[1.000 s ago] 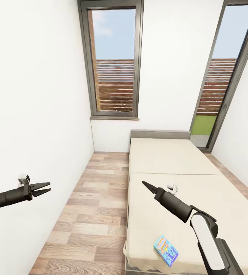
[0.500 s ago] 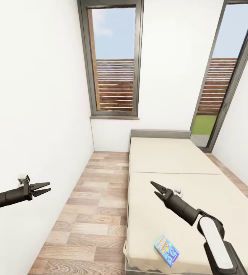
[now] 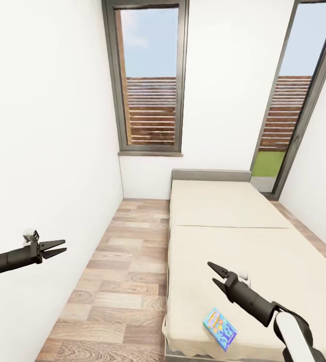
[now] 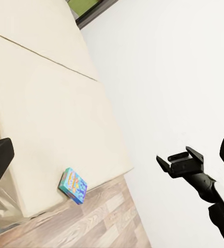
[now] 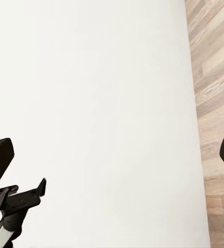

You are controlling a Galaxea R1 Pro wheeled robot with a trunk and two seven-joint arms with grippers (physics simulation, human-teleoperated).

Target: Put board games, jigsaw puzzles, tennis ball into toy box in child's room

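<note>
A small blue board game lies flat on the beige bed, near the mattress's near left corner. It also shows as the blue board game at the mattress edge. My right gripper hovers open over the mattress, a short way beyond the box, with nothing between its fingers. My left gripper is open and empty over the wood floor beside the left wall. In the wrist views, the right gripper and the left gripper each stand out against white wall. The table, toy box, puzzles and ball are out of view.
A strip of wood-plank floor runs between the white left wall and the bed. A tall window is in the left part of the far wall and a glass door stands at the back right. The grey headboard is at the bed's far end.
My right gripper has moved nearer to me and lower over the mattress, closer to the blue box, and its fingers have spread open. The left arm has not moved.
</note>
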